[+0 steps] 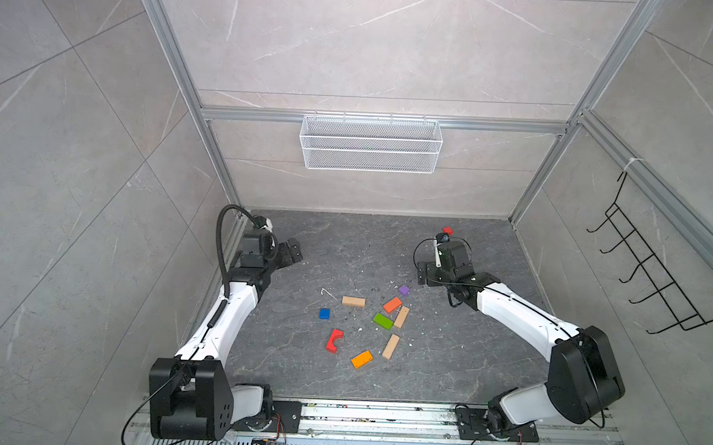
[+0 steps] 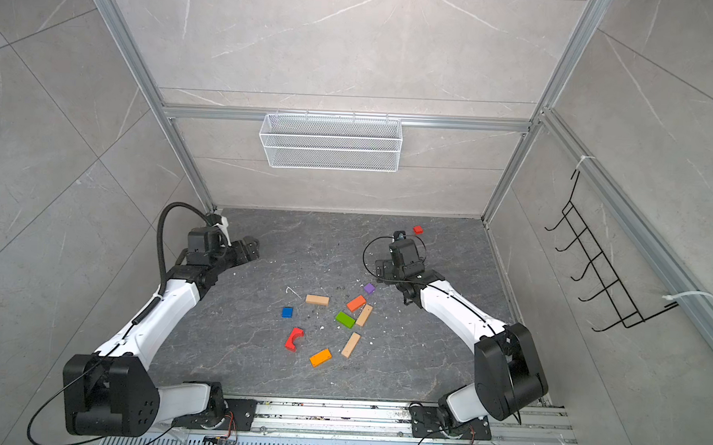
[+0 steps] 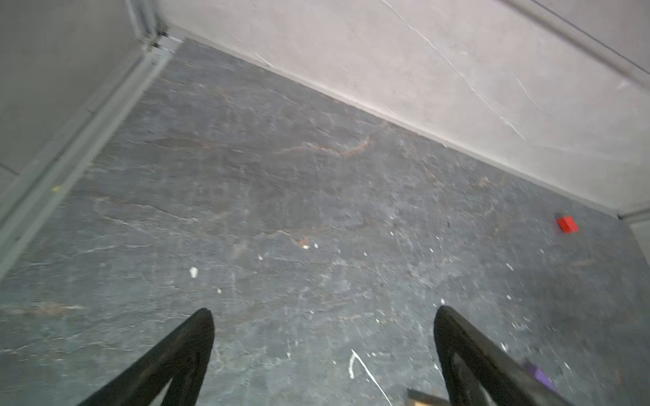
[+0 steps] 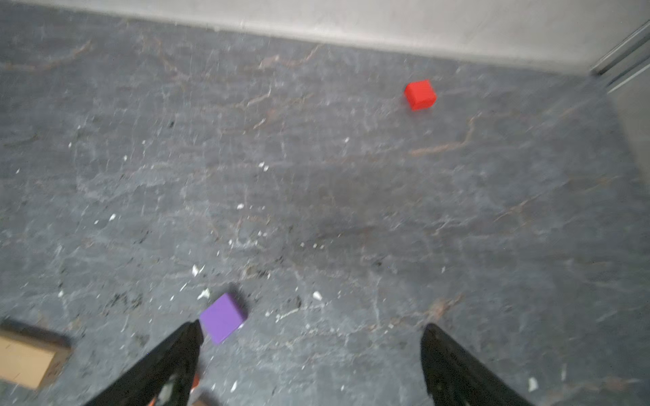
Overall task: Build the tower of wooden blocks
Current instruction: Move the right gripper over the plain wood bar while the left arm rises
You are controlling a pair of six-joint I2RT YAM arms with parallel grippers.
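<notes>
Blocks [image 1: 383,320] scattered near left pincer [image 3: 322,314] and right pincer [image 4: 312,327], both spread wide, empty.

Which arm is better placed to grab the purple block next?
Right. The right gripper, open, is just beside the purple block; the left gripper, also open, is clearly farther from it.

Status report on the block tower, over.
Left gripper open, empty. Right gripper open, empty. Build not started: blocks loose on the table. Red cube far back, apart; nothing blocking.
</notes>
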